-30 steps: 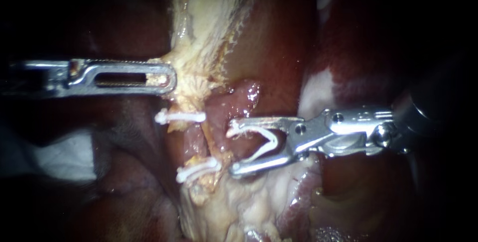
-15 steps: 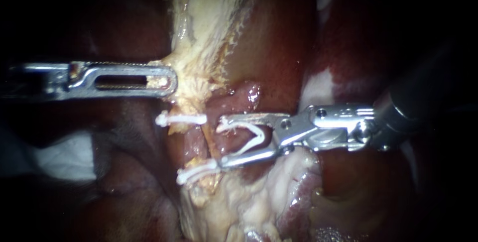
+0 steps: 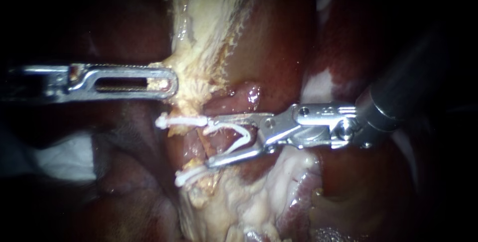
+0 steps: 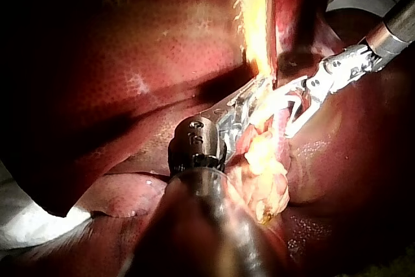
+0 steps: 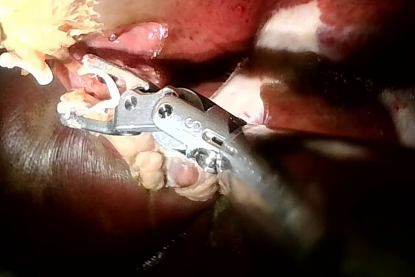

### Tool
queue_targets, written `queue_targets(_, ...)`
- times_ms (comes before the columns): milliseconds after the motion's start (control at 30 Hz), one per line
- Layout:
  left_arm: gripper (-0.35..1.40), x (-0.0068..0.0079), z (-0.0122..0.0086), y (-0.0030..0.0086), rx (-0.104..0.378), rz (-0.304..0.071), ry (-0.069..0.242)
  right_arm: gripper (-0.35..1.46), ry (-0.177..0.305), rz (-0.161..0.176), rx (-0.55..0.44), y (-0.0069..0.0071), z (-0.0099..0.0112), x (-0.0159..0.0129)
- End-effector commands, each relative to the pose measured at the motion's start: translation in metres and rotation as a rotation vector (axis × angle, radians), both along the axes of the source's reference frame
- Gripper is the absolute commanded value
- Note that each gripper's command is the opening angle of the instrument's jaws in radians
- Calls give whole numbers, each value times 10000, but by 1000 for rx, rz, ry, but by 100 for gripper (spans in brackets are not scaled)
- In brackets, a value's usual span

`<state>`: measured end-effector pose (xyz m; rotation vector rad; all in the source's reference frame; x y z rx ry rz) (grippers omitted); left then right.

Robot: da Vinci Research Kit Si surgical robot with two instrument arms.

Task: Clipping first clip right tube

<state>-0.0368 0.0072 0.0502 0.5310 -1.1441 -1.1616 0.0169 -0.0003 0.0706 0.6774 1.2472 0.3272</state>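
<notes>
My left instrument (image 3: 168, 80) comes in level from the left, its slotted jaws shut on the yellowish tissue (image 3: 196, 67) above the tubes. Two white clips (image 3: 180, 120) (image 3: 191, 175) sit closed on the left tube. My right instrument (image 3: 208, 142) reaches in from the right with its jaws open, carrying an open V-shaped white clip (image 3: 240, 140). The jaws only just reach the thin orange-tan right tube (image 3: 221, 140), their tips level with the two set clips. In the right wrist view the open clip (image 5: 107, 85) shows in my right instrument's jaws (image 5: 72, 89) in front of pink tissue.
Dark red liver (image 3: 279, 38) fills the background, with a pale patch (image 3: 316, 85) above the right instrument. Pale fatty tissue (image 3: 249, 207) lies below the jaws. White gauze (image 3: 64, 155) lies at the left. In the left wrist view both instruments (image 4: 243, 105) (image 4: 292, 105) meet at the yellow tissue.
My right instrument has slid left with its open clip, so its jaws now only just reach the thin right tube at the set clips. The left instrument has held still.
</notes>
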Motion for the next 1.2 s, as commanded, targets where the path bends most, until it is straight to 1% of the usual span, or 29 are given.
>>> queue_targets(33,-35,0,0,-1,0,0,0,60,0,-1,0,1,1,-1)
queue_targets(267,-35,0,-4,-3,0,3,-2,60,-5,-4,-1,6,8,-3)
queue_targets(367,-35,0,-6,-4,-1,2,-5,60,-5,-4,-2,6,9,-3)
queue_targets(733,-35,0,-5,-4,-1,2,-5,60,-4,-6,-4,1,9,-1)
queue_targets(933,-35,-1,-5,-4,-1,2,-5,60,-1,-12,-5,-3,10,7)
queue_targets(1067,-35,-1,-5,-4,-1,2,-5,60,3,-22,3,-8,15,16)
queue_targets(1200,-35,-1,-5,-4,-1,2,-5,60,15,-44,11,-14,15,20)
